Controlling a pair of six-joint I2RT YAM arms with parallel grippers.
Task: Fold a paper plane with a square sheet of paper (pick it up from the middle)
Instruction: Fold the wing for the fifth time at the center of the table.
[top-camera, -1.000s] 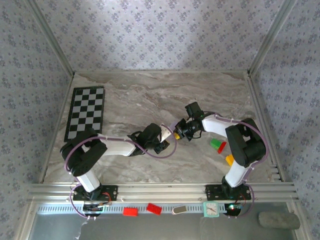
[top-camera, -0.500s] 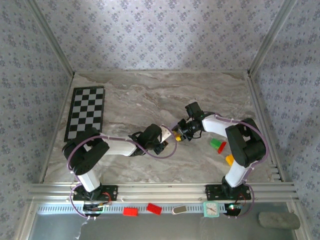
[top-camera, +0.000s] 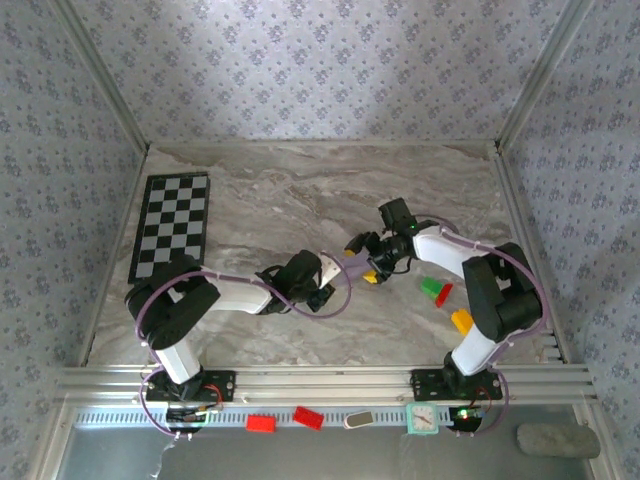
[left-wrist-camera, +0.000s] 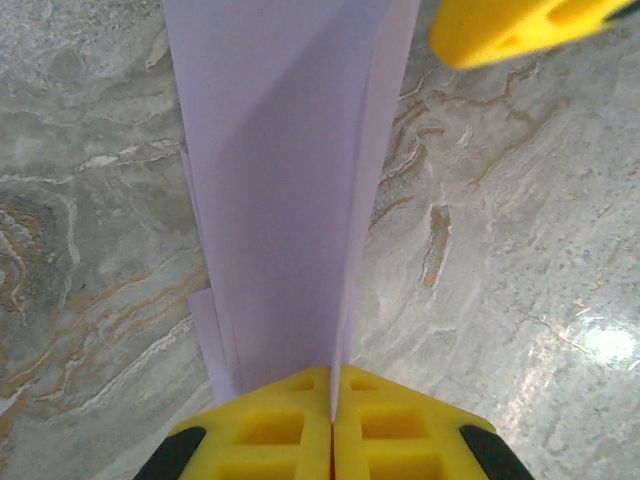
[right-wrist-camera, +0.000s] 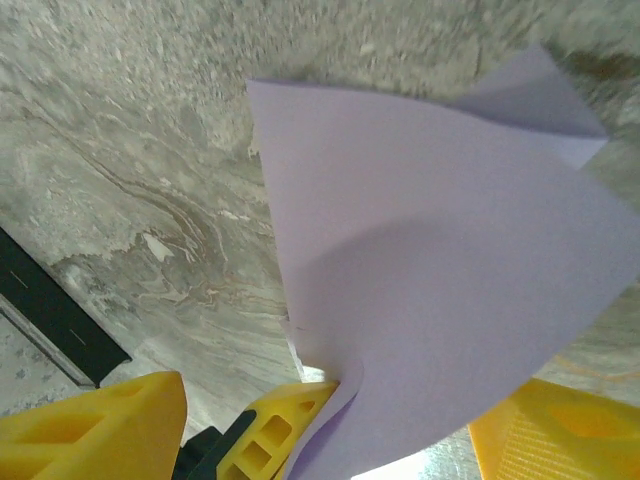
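Note:
The pale lilac paper plane (left-wrist-camera: 280, 180) is a narrow folded strip with a lengthwise crease, held just above the marble table. My left gripper (left-wrist-camera: 332, 400) is shut on its near end, with the paper edge pinched between the yellow fingers. In the top view the left gripper (top-camera: 325, 277) and the paper (top-camera: 337, 264) are at the table's middle. My right gripper (top-camera: 364, 260) stands open around the paper's far end, one finger on each side. In the right wrist view the right gripper (right-wrist-camera: 335, 405) is spread wide around the curved lilac paper (right-wrist-camera: 450, 260), and a left finger (right-wrist-camera: 285, 425) shows between.
A black-and-white checkerboard (top-camera: 172, 225) lies at the far left. A green and red block (top-camera: 435, 290) and a yellow block (top-camera: 460, 320) sit inside the bend of the right arm. Two red blocks (top-camera: 262, 423) and a small clock (top-camera: 423, 418) rest on the front ledge.
The right gripper has opened and let go of the paper, drawing back slightly to the right. The left gripper has closed fully on the paper's near end.

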